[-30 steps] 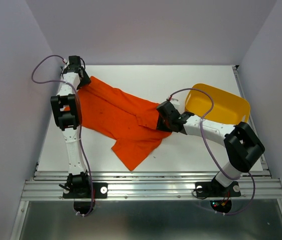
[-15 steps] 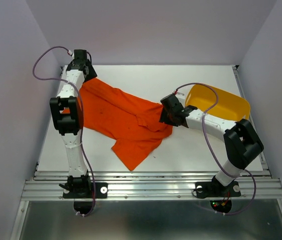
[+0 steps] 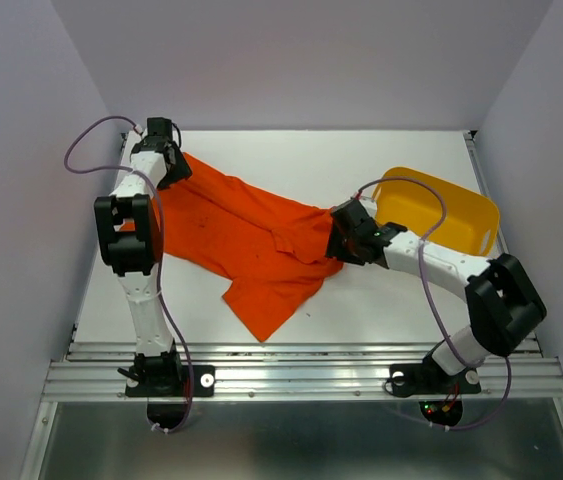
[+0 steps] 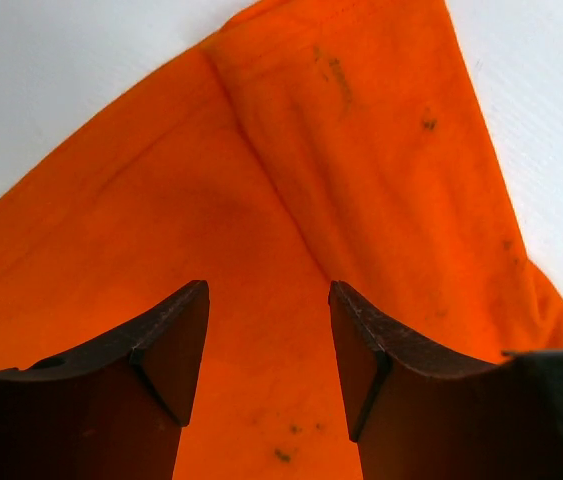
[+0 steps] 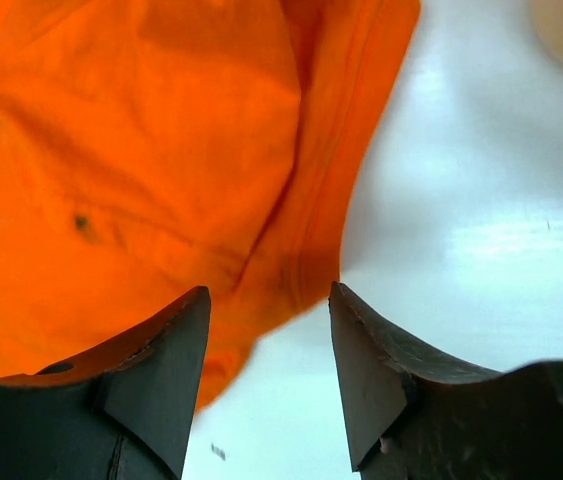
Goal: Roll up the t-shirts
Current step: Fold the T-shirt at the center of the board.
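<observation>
so the t-shirt lies left-to-middle on the tabletop, tub just right of it, further back

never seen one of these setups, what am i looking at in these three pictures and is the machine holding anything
It is a robot with two jointed arms bolted to the near edge of a white table: the left arm and the right arm. The wide picture comes from a fixed camera above and behind them. The two close-ups come from small cameras on the wrists, so the dark wedges at the bottom are each gripper's own fingers. On the table lies one orange t-shirt, spread out but rumpled. A yellow plastic tub stands at the far right, apart from the shirt. The left gripper is over the shirt's far left corner, and the right gripper is over its right edge. Both are open, and neither holds anything.
</observation>
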